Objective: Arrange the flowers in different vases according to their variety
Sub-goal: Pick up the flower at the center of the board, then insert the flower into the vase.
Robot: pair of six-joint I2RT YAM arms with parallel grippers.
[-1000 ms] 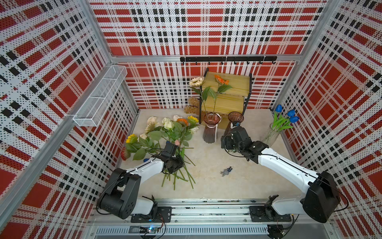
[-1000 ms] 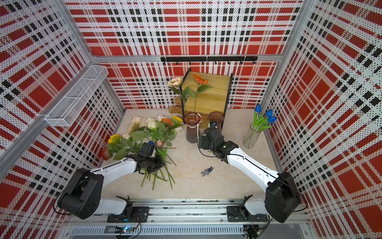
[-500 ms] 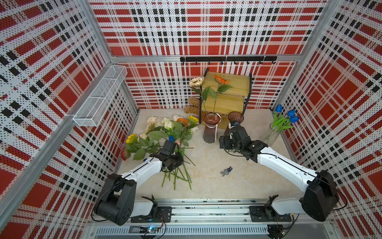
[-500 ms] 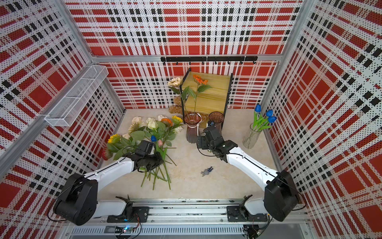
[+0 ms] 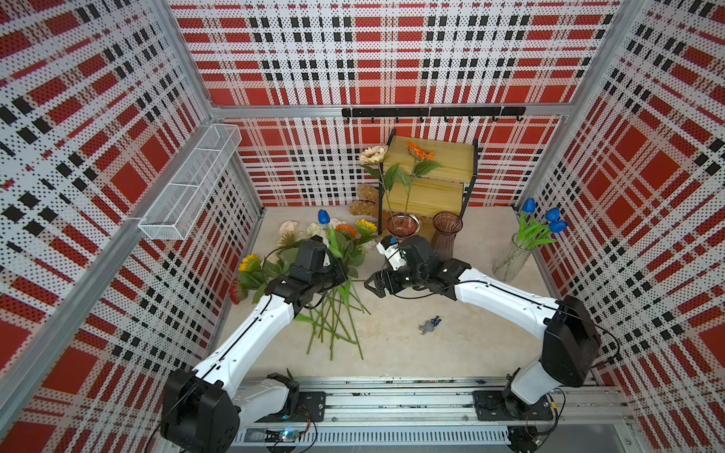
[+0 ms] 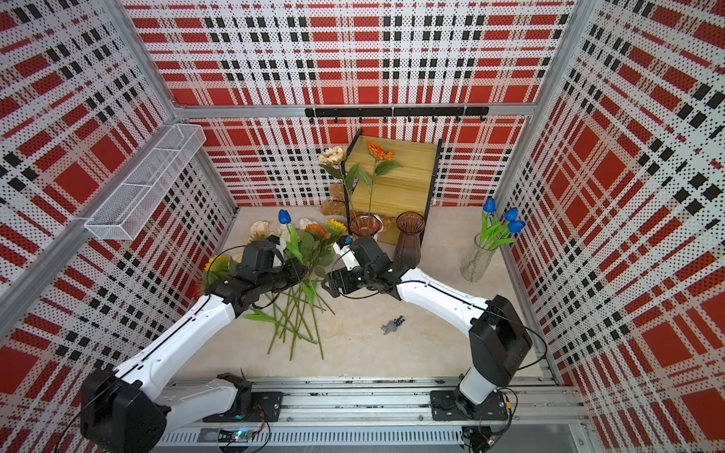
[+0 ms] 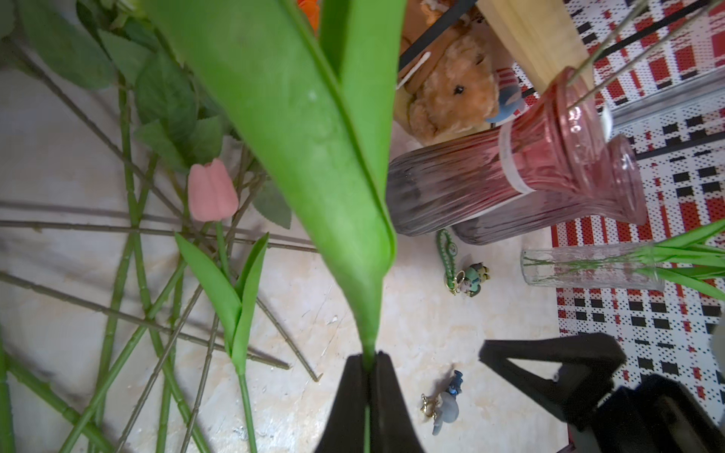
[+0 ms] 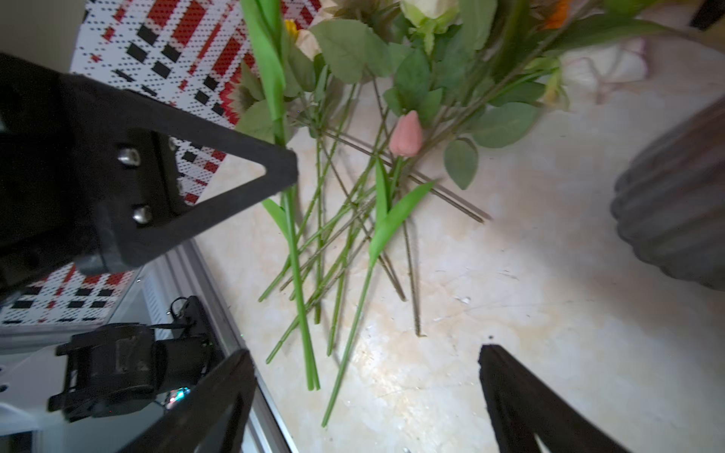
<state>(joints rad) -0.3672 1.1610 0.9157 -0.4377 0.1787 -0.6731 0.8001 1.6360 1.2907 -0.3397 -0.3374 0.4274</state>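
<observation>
Left fingers (image 7: 349,396) clamped on blue tulip (image 5: 323,216) stem; right fingers (image 8: 506,384) apart, empty.
Tulip is held roughly upright over the loose flowers (image 5: 353,251) lying on the bench (image 5: 451,353); three blue tulips occupy the clear vase (image 5: 510,262), close together.

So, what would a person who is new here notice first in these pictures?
Probably the loud red plaid walls all around. Next, the heap of flowers lying at the left of the table, where the left gripper pinches the stem of a blue tulip. At the right, three more blue tulips stand in a clear vase.
</observation>
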